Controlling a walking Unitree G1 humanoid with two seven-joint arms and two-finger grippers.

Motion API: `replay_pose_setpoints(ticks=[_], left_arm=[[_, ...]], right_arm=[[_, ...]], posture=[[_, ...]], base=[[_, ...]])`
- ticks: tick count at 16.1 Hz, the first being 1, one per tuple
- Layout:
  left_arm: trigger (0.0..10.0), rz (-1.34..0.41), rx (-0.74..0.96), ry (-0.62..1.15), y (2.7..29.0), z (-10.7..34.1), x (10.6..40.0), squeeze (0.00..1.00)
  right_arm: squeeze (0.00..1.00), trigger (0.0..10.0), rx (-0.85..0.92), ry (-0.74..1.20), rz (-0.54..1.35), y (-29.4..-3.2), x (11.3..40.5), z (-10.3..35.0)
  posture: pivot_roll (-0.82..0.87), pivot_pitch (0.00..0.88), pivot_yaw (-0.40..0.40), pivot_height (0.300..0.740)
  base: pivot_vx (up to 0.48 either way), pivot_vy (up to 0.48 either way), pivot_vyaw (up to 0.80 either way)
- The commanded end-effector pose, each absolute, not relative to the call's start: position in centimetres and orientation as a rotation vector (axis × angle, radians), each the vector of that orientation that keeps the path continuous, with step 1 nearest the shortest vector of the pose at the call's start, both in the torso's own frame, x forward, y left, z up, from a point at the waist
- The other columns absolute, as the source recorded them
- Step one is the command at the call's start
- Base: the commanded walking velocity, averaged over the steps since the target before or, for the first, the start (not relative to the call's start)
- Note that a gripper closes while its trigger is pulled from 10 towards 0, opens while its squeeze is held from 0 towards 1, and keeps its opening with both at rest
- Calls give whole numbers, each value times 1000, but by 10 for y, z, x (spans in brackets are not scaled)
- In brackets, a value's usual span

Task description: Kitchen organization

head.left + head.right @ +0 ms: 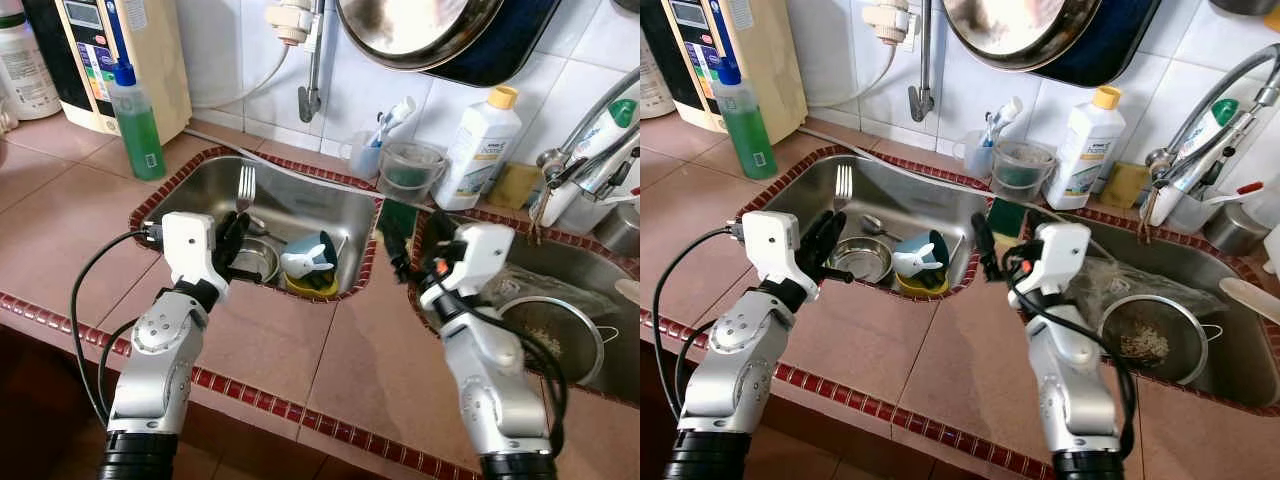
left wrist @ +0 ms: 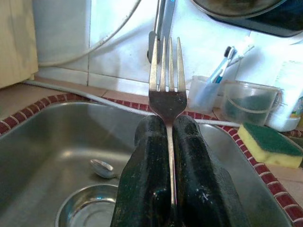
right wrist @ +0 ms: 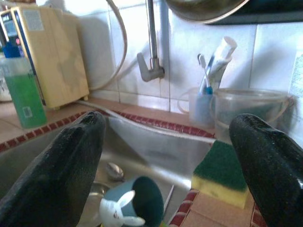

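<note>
- Two silver arms reach forward over the tiled counter (image 1: 300, 350) toward the left sink basin (image 1: 310, 215), which serves as the landmark for everything below.
- At the basin's near left edge, the left gripper (image 1: 234, 232) has its black fingers (image 2: 189, 161) pressed tight together on the handle of a fork (image 2: 166, 80), held upright with its tines pointing up over the basin.
- Above the divider at the basin's right edge, the right gripper (image 1: 1005, 250) holds its two fingers (image 3: 66, 161) wide apart, with nothing between them.
- Just beyond that gripper, on the same divider, a green-and-yellow sponge (image 1: 1006, 216) lies flat.
- Inside the basin, a small steel bowl (image 1: 860, 258) sits near the left gripper, and a spoon (image 1: 872, 225) lies behind it on the basin floor.
- Also inside, toward the right wall, a teal cup (image 1: 318, 256) with a white rabbit figure rests tipped on its side.
- Behind the basin, on the back ledge, a cup of toothbrushes (image 1: 372, 145) stands next to a clear plastic tub (image 1: 408, 168) and a white bottle (image 1: 482, 145) with a yellow cap.
- Left of the basin on the counter stands a green soap bottle (image 1: 137, 125).
- Right of the basin, a second sink holds a metal strainer (image 1: 1152, 338).
</note>
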State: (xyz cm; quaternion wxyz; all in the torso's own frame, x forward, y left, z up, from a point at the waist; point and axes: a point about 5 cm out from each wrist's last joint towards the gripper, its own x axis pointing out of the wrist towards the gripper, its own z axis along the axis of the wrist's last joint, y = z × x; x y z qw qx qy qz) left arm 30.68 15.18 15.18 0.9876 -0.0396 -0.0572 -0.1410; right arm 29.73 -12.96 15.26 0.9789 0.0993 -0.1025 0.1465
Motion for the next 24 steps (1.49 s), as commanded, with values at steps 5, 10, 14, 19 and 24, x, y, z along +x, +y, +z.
replay_pose_setpoints(ticks=[5,10,14,19,24], left_arm=[[10000,-307,-118,-138,149,157,308,0],[10000,-292,-125,-123,149,154,308,0],[10000,-286,-81,-53,147,151,317,0],[10000,-343,-8,-61,148,166,338,0],[10000,-451,55,-35,139,167,353,0]], right_arm=[[0,10000,158,-223,288,-131,299,154],[0,10000,114,-213,322,-129,298,151],[0,10000,100,-200,287,-138,300,150],[0,10000,49,-176,291,-150,293,149],[0,10000,48,-160,302,-153,276,146]], posture=[[-13,0,-100,732],[-10,0,-110,732],[-22,0,-104,732],[-60,0,-68,732],[-98,1,-27,732]], base=[[0,0,0],[0,0,0],[0,0,0],[0,0,0],[0,0,0]])
